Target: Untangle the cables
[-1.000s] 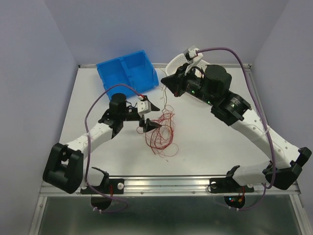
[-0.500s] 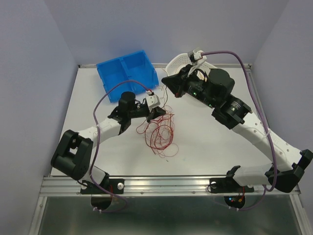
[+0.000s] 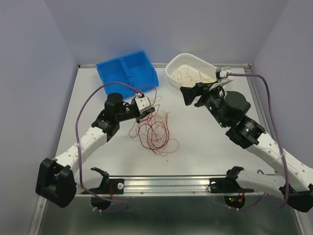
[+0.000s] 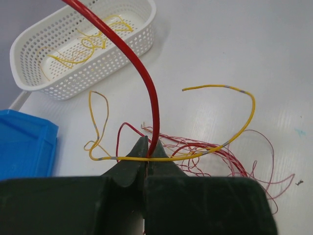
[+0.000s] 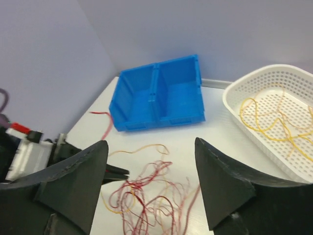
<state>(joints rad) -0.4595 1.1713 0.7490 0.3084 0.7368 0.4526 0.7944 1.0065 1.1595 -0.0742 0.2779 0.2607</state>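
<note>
The cables [image 3: 154, 133] lie mid-table as a loose tangle of dark red loops with a few yellow-orange strands. My left gripper [image 3: 149, 111] sits at the tangle's upper left edge. In the left wrist view the left gripper [image 4: 147, 146] is shut on one red cable [image 4: 146, 83], which rises from its tips. A yellow cable [image 4: 234, 132] lies across the fingers just short of the tips. My right gripper [image 3: 188, 96] hovers to the upper right of the tangle. It stands open in the right wrist view [image 5: 151, 143], with nothing between its fingers and the tangle [image 5: 146, 200] below.
A white perforated basket [image 3: 172, 68] at the back holds several yellow cables [image 5: 266, 117]. A blue two-compartment bin [image 3: 127, 71] stands at the back left, close to the left arm. The table's metal rail runs along the front edge [image 3: 166, 183].
The left gripper shut on a red cable and moved slightly up and back. The right gripper left the basket, moved to the right and opened.
</note>
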